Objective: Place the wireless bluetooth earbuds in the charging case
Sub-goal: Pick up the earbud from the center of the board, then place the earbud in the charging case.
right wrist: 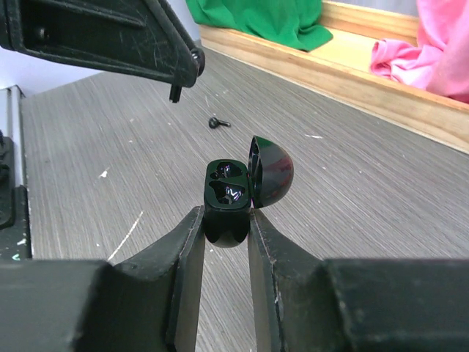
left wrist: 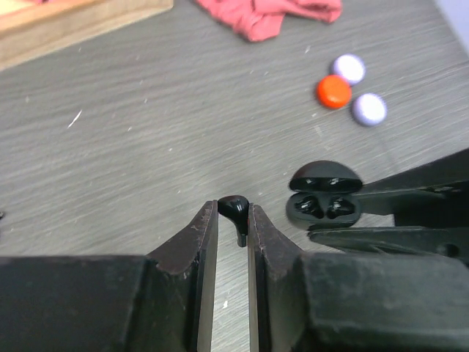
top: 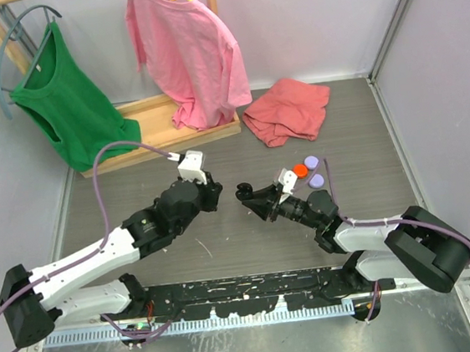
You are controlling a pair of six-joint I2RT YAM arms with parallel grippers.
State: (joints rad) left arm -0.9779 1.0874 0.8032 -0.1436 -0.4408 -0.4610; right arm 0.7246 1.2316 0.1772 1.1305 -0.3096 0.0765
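My left gripper [left wrist: 233, 213] is shut on a black earbud [left wrist: 234, 208], gripped at its fingertips with the stem pointing down. My right gripper [right wrist: 227, 216] is shut on the black charging case [right wrist: 228, 195], whose lid [right wrist: 271, 172] stands open with both sockets showing. In the left wrist view the case [left wrist: 326, 202] sits just right of the held earbud, a small gap apart. In the top view the left gripper [top: 213, 193] and right gripper [top: 247, 195] face each other above mid-table. A second black earbud [right wrist: 215, 122] lies on the table beyond the case.
An orange disc [top: 300, 170] and two lavender discs [top: 311, 162] [top: 315, 182] lie right of the right gripper. A red cloth [top: 287, 110] lies behind them. A wooden rack base [top: 163, 129] with green and pink shirts stands at the back left.
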